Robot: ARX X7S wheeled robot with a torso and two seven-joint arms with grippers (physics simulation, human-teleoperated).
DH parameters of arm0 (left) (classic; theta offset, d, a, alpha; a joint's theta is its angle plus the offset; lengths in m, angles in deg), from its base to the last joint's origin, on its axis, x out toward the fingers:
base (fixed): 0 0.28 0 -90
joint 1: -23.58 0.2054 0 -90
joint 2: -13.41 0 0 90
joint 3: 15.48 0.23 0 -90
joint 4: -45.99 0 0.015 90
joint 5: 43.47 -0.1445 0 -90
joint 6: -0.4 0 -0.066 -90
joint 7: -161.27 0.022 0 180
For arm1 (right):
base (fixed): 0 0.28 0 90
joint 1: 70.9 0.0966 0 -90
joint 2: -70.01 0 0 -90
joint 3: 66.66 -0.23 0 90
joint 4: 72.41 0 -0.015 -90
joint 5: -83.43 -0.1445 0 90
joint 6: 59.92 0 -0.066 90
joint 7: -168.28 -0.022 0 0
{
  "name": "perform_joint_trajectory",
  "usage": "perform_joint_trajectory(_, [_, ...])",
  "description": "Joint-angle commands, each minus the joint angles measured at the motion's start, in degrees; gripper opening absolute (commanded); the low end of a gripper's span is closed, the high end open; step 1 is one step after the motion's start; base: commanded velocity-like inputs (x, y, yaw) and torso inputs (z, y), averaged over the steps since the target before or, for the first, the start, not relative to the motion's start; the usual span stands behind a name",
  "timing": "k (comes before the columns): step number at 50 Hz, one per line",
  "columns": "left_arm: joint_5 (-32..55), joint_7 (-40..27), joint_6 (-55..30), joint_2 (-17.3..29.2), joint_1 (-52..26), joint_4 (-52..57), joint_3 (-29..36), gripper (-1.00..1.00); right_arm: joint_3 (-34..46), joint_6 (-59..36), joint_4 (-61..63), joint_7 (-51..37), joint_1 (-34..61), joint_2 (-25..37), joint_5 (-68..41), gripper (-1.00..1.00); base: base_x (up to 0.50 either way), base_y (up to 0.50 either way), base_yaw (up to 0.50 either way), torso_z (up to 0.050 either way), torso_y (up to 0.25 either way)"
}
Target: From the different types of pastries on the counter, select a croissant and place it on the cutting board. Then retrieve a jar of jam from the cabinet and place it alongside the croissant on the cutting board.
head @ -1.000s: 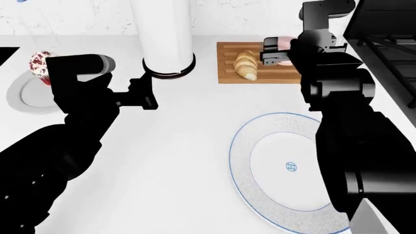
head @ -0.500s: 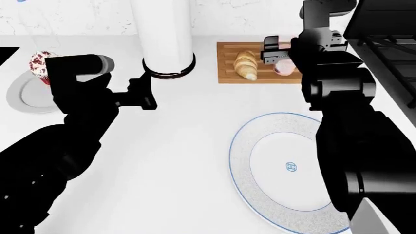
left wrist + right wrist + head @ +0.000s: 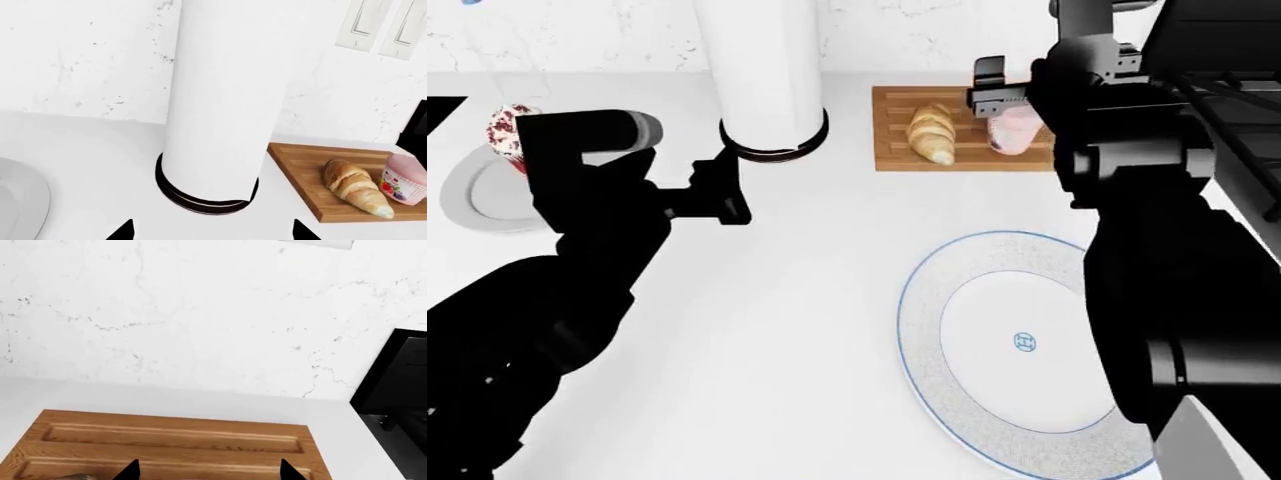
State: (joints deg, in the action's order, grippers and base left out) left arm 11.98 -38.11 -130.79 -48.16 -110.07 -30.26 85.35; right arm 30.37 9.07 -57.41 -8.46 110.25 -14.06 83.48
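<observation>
**Jam jar and croissant both on the board; right arm covers much of it**

At the far left of your head view, the cupcake (image 3: 507, 128) sits on a grey plate (image 3: 474, 200), and your left arm cuts off its right side and wrapper. The left gripper (image 3: 723, 190) hangs over the bare white counter (image 3: 801, 300), just short of the tall white cylinder (image 3: 761, 70) with its dark base ring. Only two dark fingertips (image 3: 123, 231) poke into the left wrist view, set well apart with nothing between them, so that tool stands open.

To the right of the cylinder, the cutting board (image 3: 897, 130) lies against the far wall. The croissant (image 3: 933, 132) rests on it, and the jar of jam (image 3: 1013, 130) stands upright just to its right, near but not touching. In the head view your right arm hides the jar's top and the board's right end; the left wrist view shows the jar (image 3: 403, 179) whole but for the frame edge.

The right gripper (image 3: 1004, 90) hovers above the jar. In the right wrist view its fingertips (image 3: 129, 471) are spread over the grooved board (image 3: 167, 440), holding nothing, and the jar falls below that frame.

Nearer you, the large blue-rimmed plate (image 3: 988, 280) is partly covered by the right arm.
</observation>
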Motion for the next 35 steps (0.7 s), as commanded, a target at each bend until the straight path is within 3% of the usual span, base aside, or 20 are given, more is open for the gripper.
perform_joint_trajectory(1, [1.8, -2.3, -1.6, 0.9, 0.3, 3.9, -0.6, 1.00, 0.0, -3.3, 0.0, 0.7, 4.3, 0.0, -0.4, 1.00, 0.00, 0.00, 0.00, 0.000, 0.000])
perform_joint_trajectory(14, [4.7, -5.7, -3.8, 2.3, 0.3, 8.6, -2.0, 1.00, 2.1, -5.9, 0.2, 0.2, 12.7, -0.7, 1.1, 1.00, 0.00, 0.00, 0.00, 0.000, 0.000])
perform_joint_trajectory(15, [5.0, -6.0, -4.0, 2.4, 0.4, 9.2, -2.0, 1.00, 2.2, -7.3, 2.7, 0.7, 12.2, -0.6, 1.1, 1.00, 0.00, 0.00, 0.00, 0.000, 0.000])
perform_joint_trajectory(19, [6.0, -7.0, -4.8, 2.8, 0.5, 11.5, -2.0, 1.00, 2.7, -29.1, 37.1, 2.9, -0.1, 1.6, 0.8, 1.00, 0.00, 0.00, 0.00, 0.000, 0.000])
perform_joint_trajectory(22, [7.1, -7.4, -4.6, 2.7, 0.7, 12.5, -2.7, 1.00, 2.6, -37.2, 54.3, 4.0, -4.3, 3.0, 0.3, 1.00, 0.00, 0.00, 0.00, 0.000, 0.000])
perform_joint_trajectory(31, [7.6, -9.3, -6.1, 2.9, -0.2, 14.5, -2.0, 1.00, 0.3, -50.1, 78.0, 5.8, -12.6, 6.1, -1.5, 1.00, 0.00, 0.00, 0.00, 0.000, 0.000])
perform_joint_trajectory(35, [8.4, -10.4, -6.8, 2.7, -0.8, 15.2, -1.9, 1.00, -0.2, -53.9, 85.6, 6.1, -15.7, 6.9, -2.0, 1.00, 0.00, 0.00, 0.00, -0.015, 0.231])
